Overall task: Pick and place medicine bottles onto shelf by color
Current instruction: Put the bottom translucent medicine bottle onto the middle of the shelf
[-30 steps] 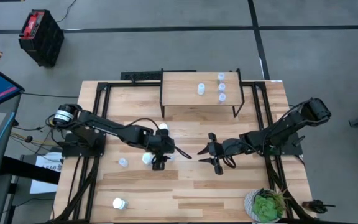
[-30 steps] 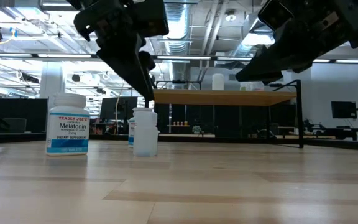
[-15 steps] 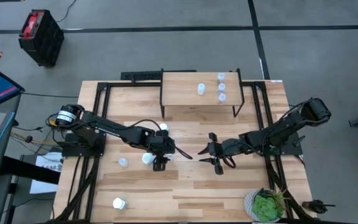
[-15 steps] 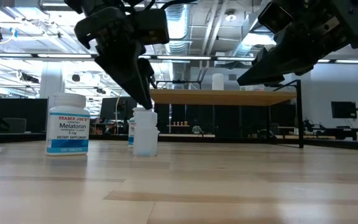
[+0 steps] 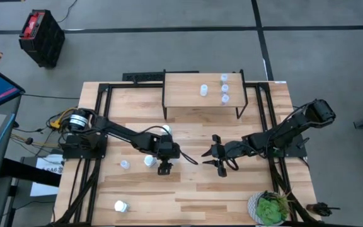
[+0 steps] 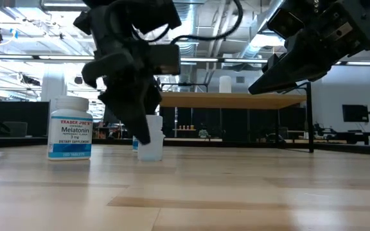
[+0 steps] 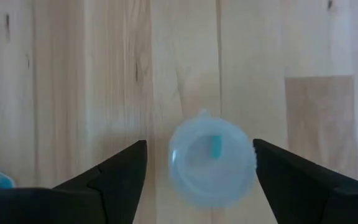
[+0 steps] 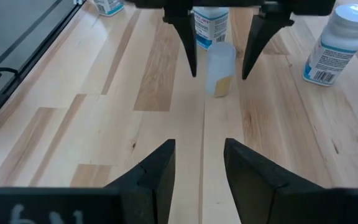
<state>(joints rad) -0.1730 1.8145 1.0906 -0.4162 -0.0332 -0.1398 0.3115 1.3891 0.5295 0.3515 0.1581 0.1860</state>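
Note:
My left gripper (image 5: pixel 164 166) is open and points down over a small pale translucent bottle (image 7: pixel 211 163) that stands upright on the table. Its two fingers stand on either side of the bottle without touching it, as the right wrist view (image 8: pixel 220 68) also shows. My right gripper (image 5: pixel 210 157) is open and empty, tilted down above the table, just right of the left gripper and facing it. The light-wood shelf (image 5: pixel 181 94) stands at the table's far edge with several small bottles (image 5: pixel 225 88) on top.
White bottles stand on the table: one beside the left gripper (image 5: pixel 149 161), one farther back (image 5: pixel 166 129), one near the front left (image 5: pixel 120 205). A small pale bottle (image 5: pixel 125 164) stands at the left. A potted plant (image 5: pixel 270 208) sits at the front right corner.
My left gripper has gone down over the small pale bottle, so that its open fingers now stand on either side of it. The bottle has stayed where it was. My right gripper has kept still.

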